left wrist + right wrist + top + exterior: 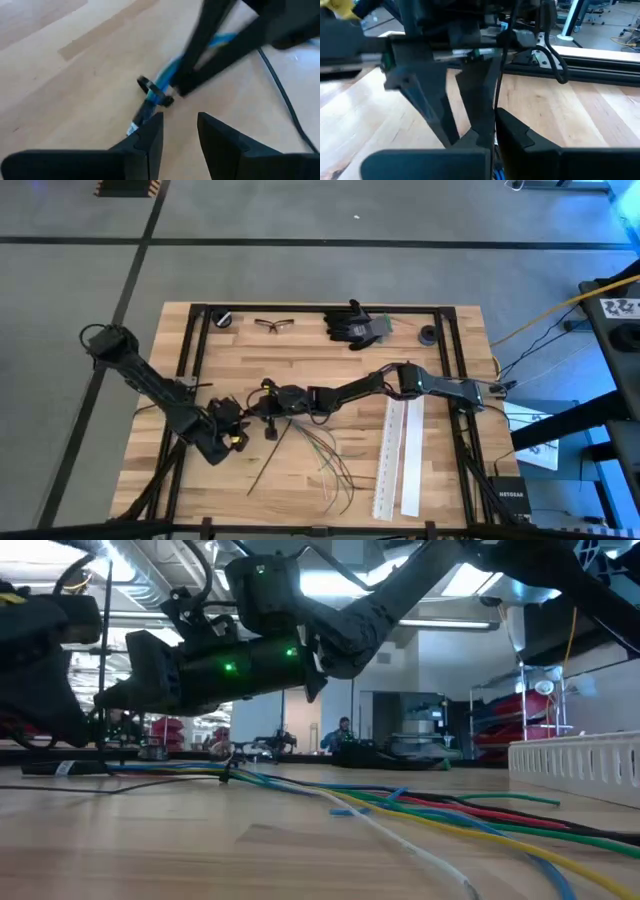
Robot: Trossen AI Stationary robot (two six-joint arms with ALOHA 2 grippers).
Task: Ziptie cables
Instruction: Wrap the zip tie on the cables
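Note:
The cables [322, 458] are thin coloured wires that fan out over the middle of the wooden table and gather into one bundle [150, 102] at their left end. A black ziptie loop [149, 88] sits around that bundle. My right gripper [269, 416] reaches in from the right and is shut on the ziptie's thin tail. My left gripper [180, 131] stands open just short of the bundle's free end, which lies beyond its left finger. I cannot tell whether it touches the bundle. My right gripper pinches the ziptie's tail [164, 82] between its two fingers [200, 55], just behind the ziptie loop. The fingers slant down from the table's right side and are held above the bundle. The cables' loose ends [470, 825] trail slack on the table.
Two long white perforated strips [400, 455] lie right of the cables. Black gloves [355, 326], safety glasses [273, 325] and two small dark rolls [222, 318] sit along the far edge. Black frame rails [196, 350] border the table.

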